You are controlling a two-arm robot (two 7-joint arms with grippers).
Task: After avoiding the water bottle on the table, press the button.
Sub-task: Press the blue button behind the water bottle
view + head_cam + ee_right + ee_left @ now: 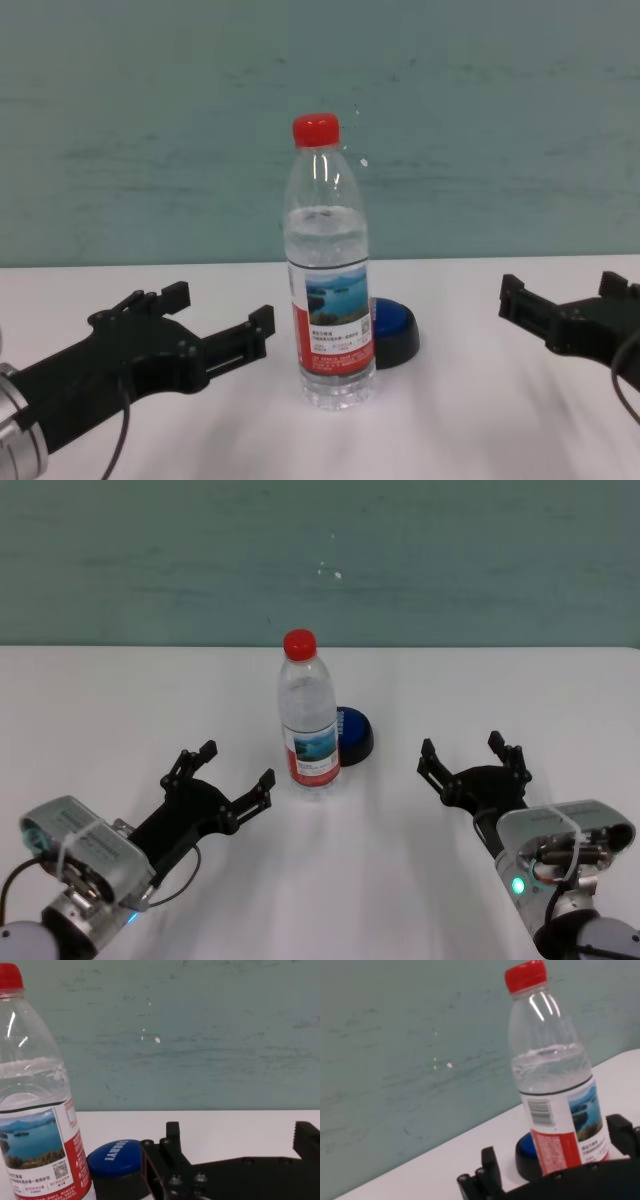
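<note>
The water bottle [308, 720] stands upright mid-table, clear with a red cap and a red-and-white lake label. The button [356, 736], blue-domed on a black base, sits just behind it and to its right, partly hidden by it. My left gripper [237, 765] hovers low over the table [120, 700], left of the bottle and nearer to me, open and empty. My right gripper [461, 746] is right of the bottle and button, also open and empty. In the right wrist view the button [116, 1159] shows beside the bottle [35, 1110], past one of that gripper's fingers [172, 1135].
A teal wall [320, 560] rises behind the table's far edge. White tabletop stretches wide on both sides of the bottle and in front of it.
</note>
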